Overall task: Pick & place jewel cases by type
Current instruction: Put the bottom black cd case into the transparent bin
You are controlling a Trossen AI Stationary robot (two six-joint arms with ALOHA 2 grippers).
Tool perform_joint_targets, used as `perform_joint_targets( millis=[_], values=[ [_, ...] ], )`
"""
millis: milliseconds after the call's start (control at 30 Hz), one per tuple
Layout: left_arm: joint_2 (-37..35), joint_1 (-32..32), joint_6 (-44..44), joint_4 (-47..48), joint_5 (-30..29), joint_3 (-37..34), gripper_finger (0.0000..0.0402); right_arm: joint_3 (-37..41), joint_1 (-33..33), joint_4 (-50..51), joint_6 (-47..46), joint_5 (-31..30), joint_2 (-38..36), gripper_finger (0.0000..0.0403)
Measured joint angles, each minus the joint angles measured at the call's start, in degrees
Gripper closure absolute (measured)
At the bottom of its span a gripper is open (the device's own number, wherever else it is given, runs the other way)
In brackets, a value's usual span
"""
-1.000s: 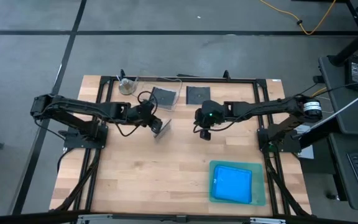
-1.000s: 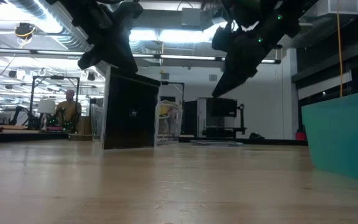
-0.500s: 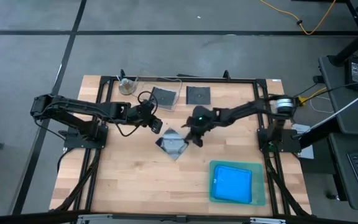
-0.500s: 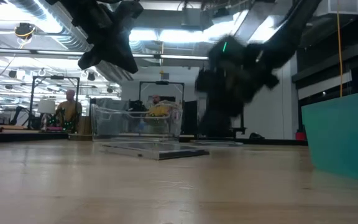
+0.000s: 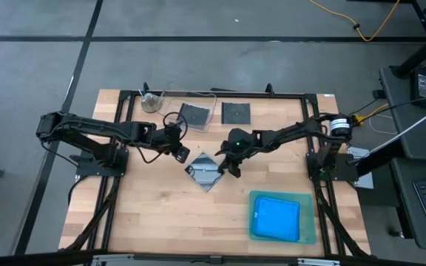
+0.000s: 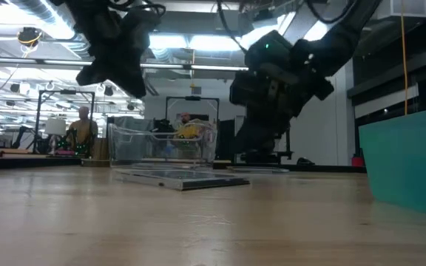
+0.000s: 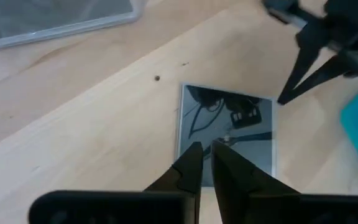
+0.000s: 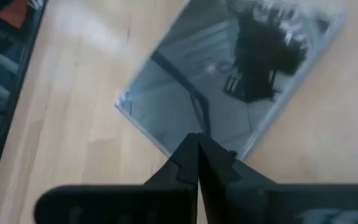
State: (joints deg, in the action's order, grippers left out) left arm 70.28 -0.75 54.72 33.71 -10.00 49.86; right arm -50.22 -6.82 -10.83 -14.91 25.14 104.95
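Low view, nearest first: bare wooden counter (image 6: 198, 222) fills your foreground, open from edge to edge. At its right margin stands the wall of the green tray (image 6: 409, 159). Mid-counter lies one grey jewel case (image 6: 180, 178), flat, thin edge toward you.

Above it hang both arms. The left pincer (image 6: 117, 63) sits high over the case's left end. The right pincer (image 6: 254, 137) hangs low at its right end, just beside it; whether it touches cannot be told here.

Behind the case: the clear tub (image 6: 161, 144). Beyond that, room fixtures and a seated person (image 6: 83, 129).

High view, same items from above:
- Grey jewel case (image 5: 205, 171): centre of the counter, roughly square, turned so its corners point along and across the counter. Reflective face up. Bare wood on all sides.
- Left pincer (image 5: 183, 154): just off the case's upper-left corner, fingers drawn nearly together, holding nothing.
- Right pincer (image 5: 231, 167): at the case's right corner, clenched tight, empty.
- Green tray (image 5: 308, 235): front right, well apart from the case, carrying a bright blue case (image 5: 276, 219), long axis running side to side.
- Clear tub (image 5: 205, 105): back edge, left of centre, with a dark case (image 5: 195, 115) in it.
- Second dark square case (image 5: 235, 112): flat beside the tub, square to the counter's edges.
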Motion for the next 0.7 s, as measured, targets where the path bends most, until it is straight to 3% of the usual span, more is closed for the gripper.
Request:
perform_joint_targets(
  millis=[233,700],
  values=[
    [0.0,-0.2,-0.3,-3.6,1.0,-4.5,0.0340,0.0,0.0,6.7,1.3,-2.7,-4.1,0.0397],
    [0.0,-3.2,0.4,-20.3,9.7,-16.9,0.0218,0.0,5.6,14.6,-0.7,-8.2,-3.6,0.0397]
  ],
)
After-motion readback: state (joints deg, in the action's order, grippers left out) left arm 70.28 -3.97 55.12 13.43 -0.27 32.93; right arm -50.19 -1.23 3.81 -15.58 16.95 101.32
